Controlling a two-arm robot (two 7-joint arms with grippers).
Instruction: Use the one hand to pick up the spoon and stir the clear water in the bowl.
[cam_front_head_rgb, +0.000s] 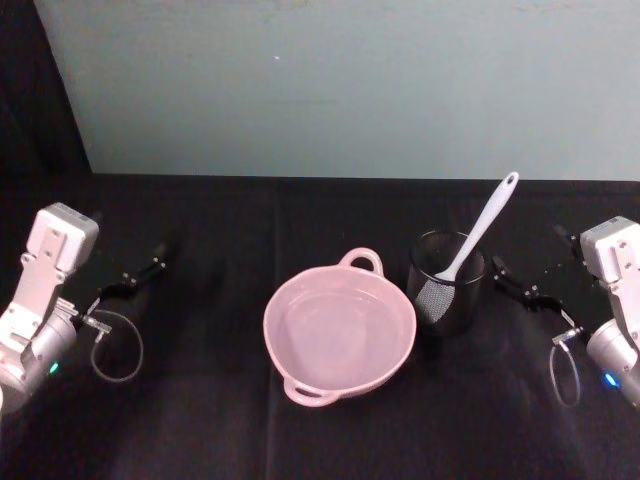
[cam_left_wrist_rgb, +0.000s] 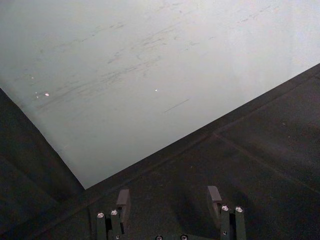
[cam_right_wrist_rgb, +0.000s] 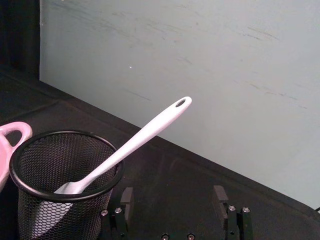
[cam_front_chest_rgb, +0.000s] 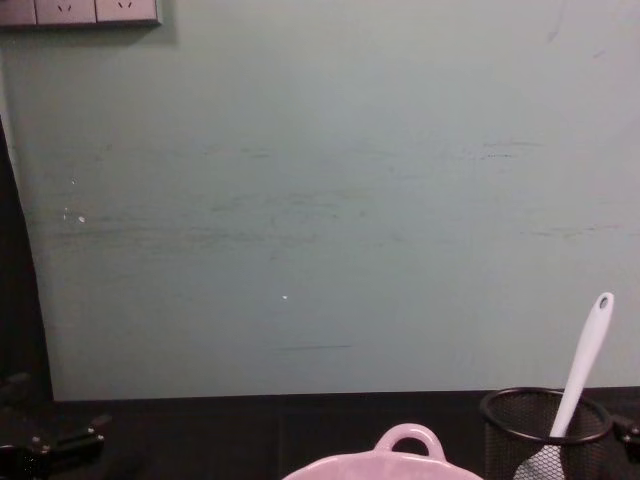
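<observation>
The pale pink bowl (cam_front_head_rgb: 290, 310) sits mid-table with clear water in it; its looped handle shows in the chest view (cam_front_chest_rgb: 410, 431) and the right wrist view (cam_right_wrist_rgb: 15, 127). Just right of it, the white spoon (cam_front_head_rgb: 482, 228) leans head-down in a black mesh cup (cam_front_head_rgb: 447, 285), with its handle sticking up and to the right (cam_right_wrist_rgb: 145, 132) (cam_front_chest_rgb: 586, 360). My right gripper (cam_front_head_rgb: 525, 262) rests open on the cloth right of the cup, apart from it, and its fingers (cam_right_wrist_rgb: 220, 196) are empty. My left gripper (cam_front_head_rgb: 135, 262) lies open at the far left, its fingers (cam_left_wrist_rgb: 123, 201) holding nothing.
A black cloth covers the table, and a pale green wall panel stands along its back edge. The mesh cup (cam_right_wrist_rgb: 50, 215) stands close to the bowl's right rim. Bare cloth lies in front of the bowl and between the bowl and the left arm.
</observation>
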